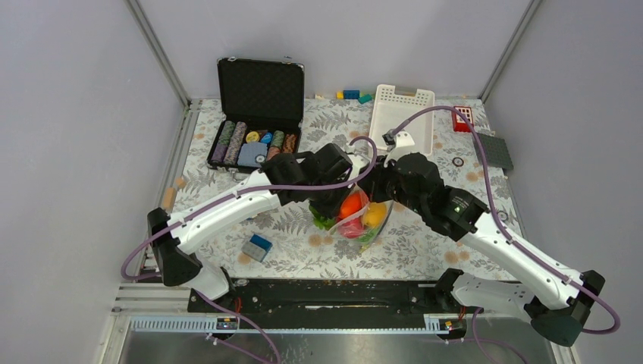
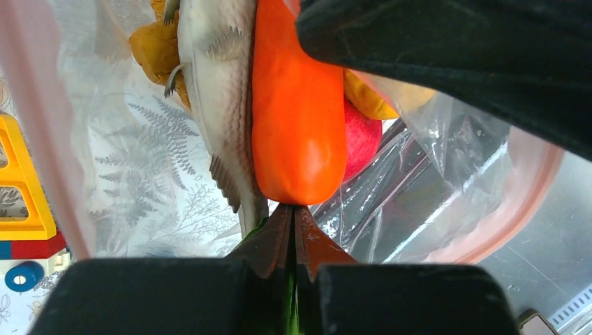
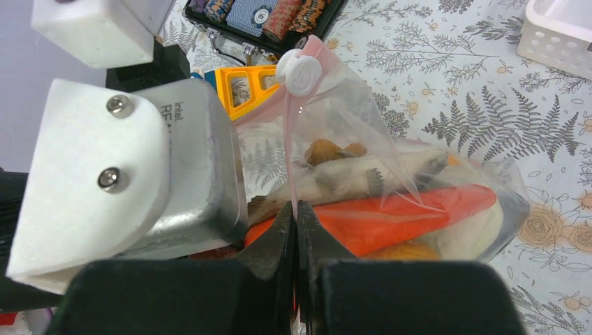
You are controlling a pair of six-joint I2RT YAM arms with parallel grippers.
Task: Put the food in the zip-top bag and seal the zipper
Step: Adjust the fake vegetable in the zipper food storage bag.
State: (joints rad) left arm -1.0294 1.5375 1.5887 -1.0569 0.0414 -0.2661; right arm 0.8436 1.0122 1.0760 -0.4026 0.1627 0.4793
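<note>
Top: zip-top bag [image 1: 362, 216] w/ food lies mid-counter [image 1: 425, 250], between left hand [image 1: 332, 203] & right hand [image 1: 381, 199].
L wrist: fingers pressed together, prob. pinching bag film just below carrot [image 2: 297, 132] & fish [image 2: 216, 98].
R wrist: fingers clamped on pink zipper strip [image 3: 292, 160], below white slider [image 3: 301, 70].

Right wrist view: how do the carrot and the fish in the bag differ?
The carrot is smooth, bright orange; the fish is pale silver-white with dark fins. The carrot shows lower in this view, the fish just above it. Both lie lengthwise inside the zip-top bag, side by side.
</note>
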